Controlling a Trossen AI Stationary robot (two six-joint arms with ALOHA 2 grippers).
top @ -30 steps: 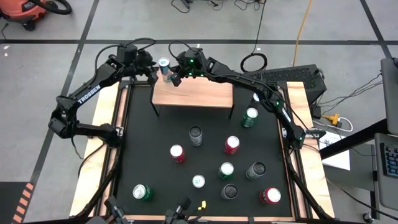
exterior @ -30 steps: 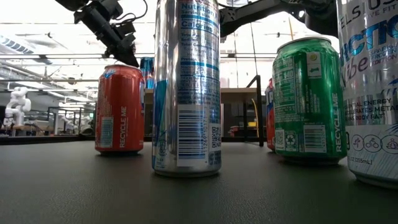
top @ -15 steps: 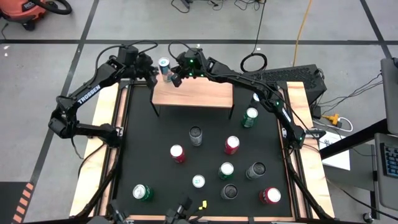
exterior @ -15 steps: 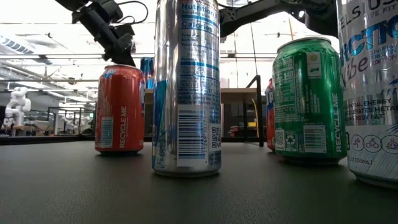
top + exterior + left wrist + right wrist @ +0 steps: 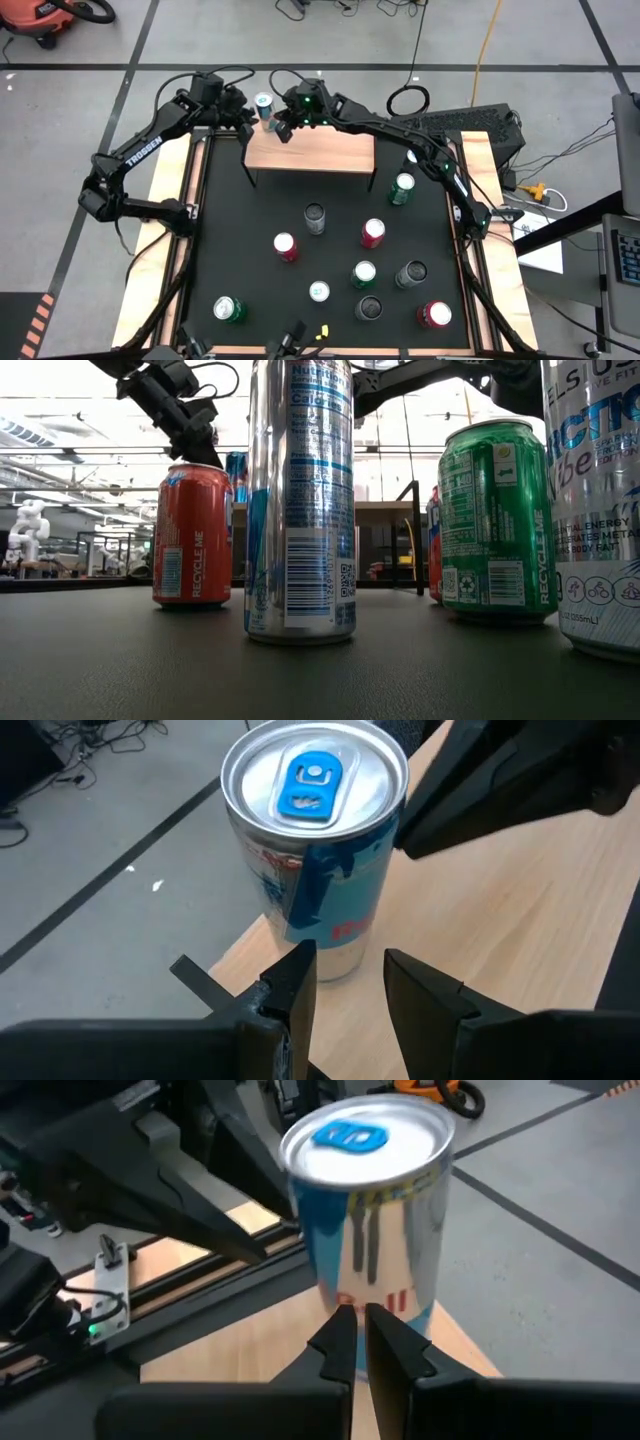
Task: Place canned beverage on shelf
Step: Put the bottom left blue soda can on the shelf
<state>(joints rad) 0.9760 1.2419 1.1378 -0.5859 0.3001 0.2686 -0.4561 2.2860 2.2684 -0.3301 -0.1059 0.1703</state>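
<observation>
The left gripper [image 5: 345,980] hovers just beside a blue-and-silver can [image 5: 315,840], its fingers [image 5: 295,985] parted and holding nothing, with the can standing free just beyond the tips. The right gripper [image 5: 358,1342] has its fingers pressed together, empty, pointing at the same can [image 5: 375,1230] from the opposite side. The can stands upright at the far left corner of the shelf [image 5: 330,152], close to the edge of the light-wood board. Red letters show low on its side in both wrist views, partly hidden; its tab is blue.

In the low view, a red can [image 5: 192,535] reads "RECYCLE ME", as does a green can [image 5: 497,525]. A tall silver can [image 5: 300,500] in front shows a barcode and a QR code; another at the right edge [image 5: 595,500] carries "355mL".

From above, the left arm bears the word "TROSSEN" [image 5: 143,152]. Both arms reach in to the shelf's far left corner, the left from the left side, the right stretched across from the right.
</observation>
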